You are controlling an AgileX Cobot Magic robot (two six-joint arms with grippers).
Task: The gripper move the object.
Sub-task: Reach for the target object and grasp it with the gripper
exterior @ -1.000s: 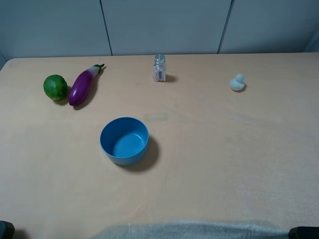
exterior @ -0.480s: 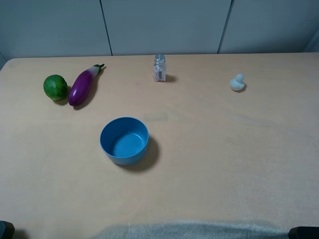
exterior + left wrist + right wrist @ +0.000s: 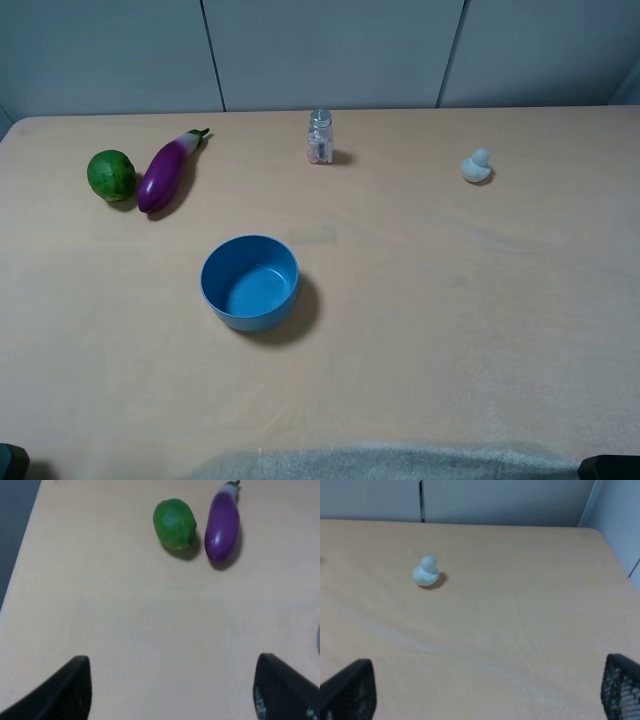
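Shaker (image 3: 320, 137): stands upright on its base, beyond the blue bowl (image 3: 250, 282) and a little to its right in the high view, near the table's (image 3: 450, 330) far edge. It is well apart from the bowl. Nothing touches it.

Look of it: small clear glass body, silver metal cap, pale pinkish-white grains inside. It is much smaller than the bowl. The fill level is too small to read.

Judgement on placing: it stands free with bare table on every side, which should leave room for fingers to close round the glass body below the cap. It is narrow and upright, so a sideways knock could tip it.

Others, from the bowl: eggplant (image 3: 168, 172) and lime (image 3: 111, 175) lie beyond it and to the left, just beside each other. I cannot tell whether they touch. A pale duck figure (image 3: 477, 166) sits beyond it and far to the right.

Left gripper (image 3: 175, 692): fingers spread wide, holding nothing, over bare table on the near side of the lime and eggplant. Right gripper (image 3: 485, 690): fingers likewise wide and empty, on the near side of the duck.

Neither wrist view shows the shaker. Judgement: both arms sit back in a ready pose and the reach is not yet begun.
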